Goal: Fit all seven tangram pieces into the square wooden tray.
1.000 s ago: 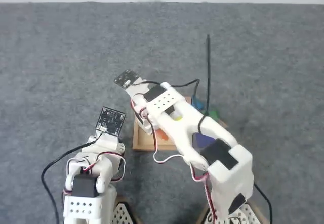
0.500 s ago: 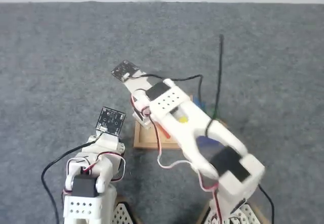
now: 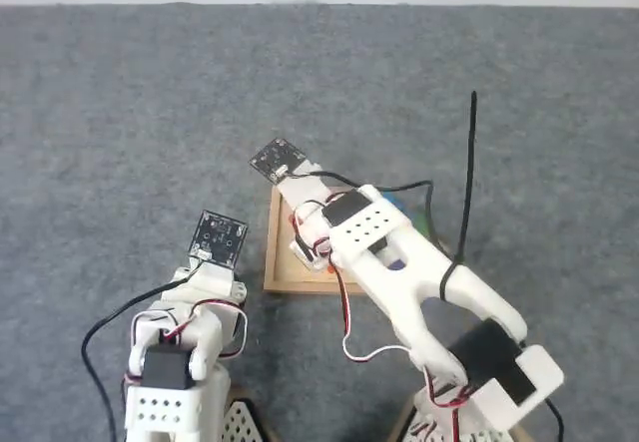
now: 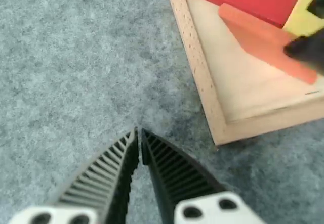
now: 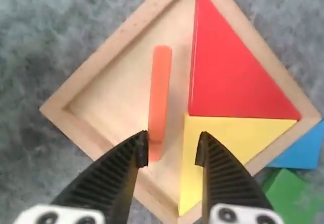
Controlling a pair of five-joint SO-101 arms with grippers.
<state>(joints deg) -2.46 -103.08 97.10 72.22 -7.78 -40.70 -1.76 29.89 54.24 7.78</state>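
**Q:** Where is the tray (image 5: 117,38), and what lies in it?
**A:** It sits on the grey surface (image 3: 120,113), just ahead of both arms. A red triangle (image 5: 228,77) and a yellow triangle (image 5: 223,143) lie flat, edge to edge, against the rim. An orange piece (image 5: 159,92) shows as a narrow strip alongside the red triangle's edge, not lying flat. Bare tray floor runs from that strip to the two nearest rims.

**Q:** And outside the rim?
**A:** A blue piece (image 5: 304,150) and a green piece (image 5: 288,193) lie on the surface just beside one corner.

**Q:** The end effectors?
**A:** The right end effector (image 5: 172,145) hangs over the tray with its jaws spread. The strip's end is by one finger, but contact cannot be told. The left end effector (image 4: 139,132) hovers over bare surface near a tray corner, fingers closed on nothing.
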